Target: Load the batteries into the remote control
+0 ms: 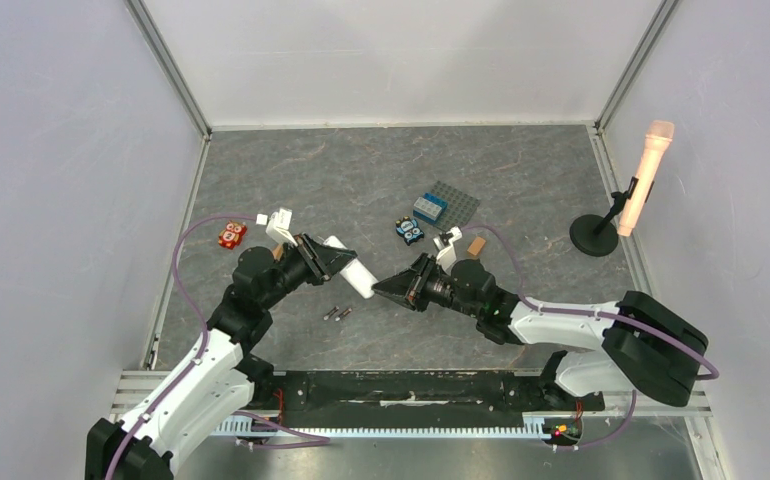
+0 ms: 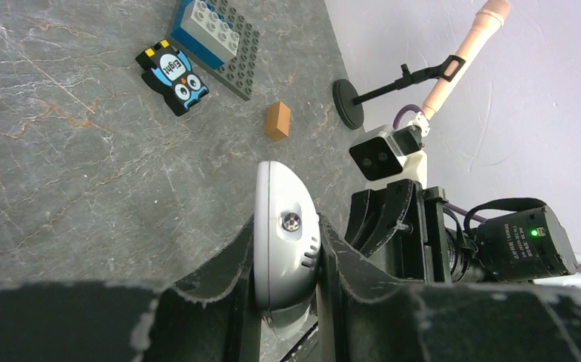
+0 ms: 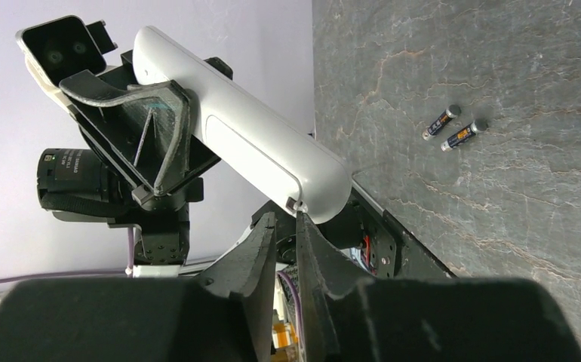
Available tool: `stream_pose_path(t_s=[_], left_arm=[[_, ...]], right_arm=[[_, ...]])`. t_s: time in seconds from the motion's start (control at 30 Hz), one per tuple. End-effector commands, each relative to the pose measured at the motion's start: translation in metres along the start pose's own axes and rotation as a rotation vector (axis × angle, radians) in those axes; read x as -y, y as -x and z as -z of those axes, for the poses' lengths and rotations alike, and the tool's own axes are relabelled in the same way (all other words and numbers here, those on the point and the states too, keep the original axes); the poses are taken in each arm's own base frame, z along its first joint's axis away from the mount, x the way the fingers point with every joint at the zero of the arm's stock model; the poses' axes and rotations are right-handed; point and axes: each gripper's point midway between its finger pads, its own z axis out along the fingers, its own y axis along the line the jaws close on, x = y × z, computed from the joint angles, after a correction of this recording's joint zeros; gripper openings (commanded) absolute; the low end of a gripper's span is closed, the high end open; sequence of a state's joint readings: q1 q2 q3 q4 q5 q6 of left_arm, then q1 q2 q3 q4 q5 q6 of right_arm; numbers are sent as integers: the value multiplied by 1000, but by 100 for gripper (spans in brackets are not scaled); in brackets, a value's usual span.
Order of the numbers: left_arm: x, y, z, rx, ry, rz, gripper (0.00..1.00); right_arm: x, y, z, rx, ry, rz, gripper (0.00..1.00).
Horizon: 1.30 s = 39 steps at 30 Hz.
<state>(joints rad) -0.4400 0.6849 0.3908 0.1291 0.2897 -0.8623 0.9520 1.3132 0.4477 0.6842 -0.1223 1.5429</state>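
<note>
The left gripper (image 1: 333,259) is clamped on the slim white plastic remote control (image 1: 353,269), holding it above the grey marbled table (image 1: 521,190). Just below the remote lie two small dark, silver-ended batteries (image 1: 337,314), side by side. Right of the remote, the right gripper (image 3: 286,226) is nearly closed, its tips at the remote's end.

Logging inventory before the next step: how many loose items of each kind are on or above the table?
batteries: 2
remote control: 1, in the left hand
toy brick items: 3
orange-brown blocks: 2
microphone on stand: 1
owl toys: 2
Total: 11
</note>
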Motion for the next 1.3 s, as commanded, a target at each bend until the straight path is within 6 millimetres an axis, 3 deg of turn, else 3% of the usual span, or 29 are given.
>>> stream_pose_path(t_s=[0.0, 0.57, 0.83, 1.27], left_arm=[[24, 16, 2, 55, -85, -29, 2], [26, 10, 4, 33, -113, -28, 2], [30, 8, 5, 25, -133, -36, 2], [37, 5, 6, 4, -176, -41, 2]], right_arm=[[-20, 4, -6, 20, 53, -9, 18], [-24, 7, -8, 32, 81, -15, 8], [-21, 9, -8, 44, 72, -22, 17], [-16, 10, -10, 50, 56, -23, 15]])
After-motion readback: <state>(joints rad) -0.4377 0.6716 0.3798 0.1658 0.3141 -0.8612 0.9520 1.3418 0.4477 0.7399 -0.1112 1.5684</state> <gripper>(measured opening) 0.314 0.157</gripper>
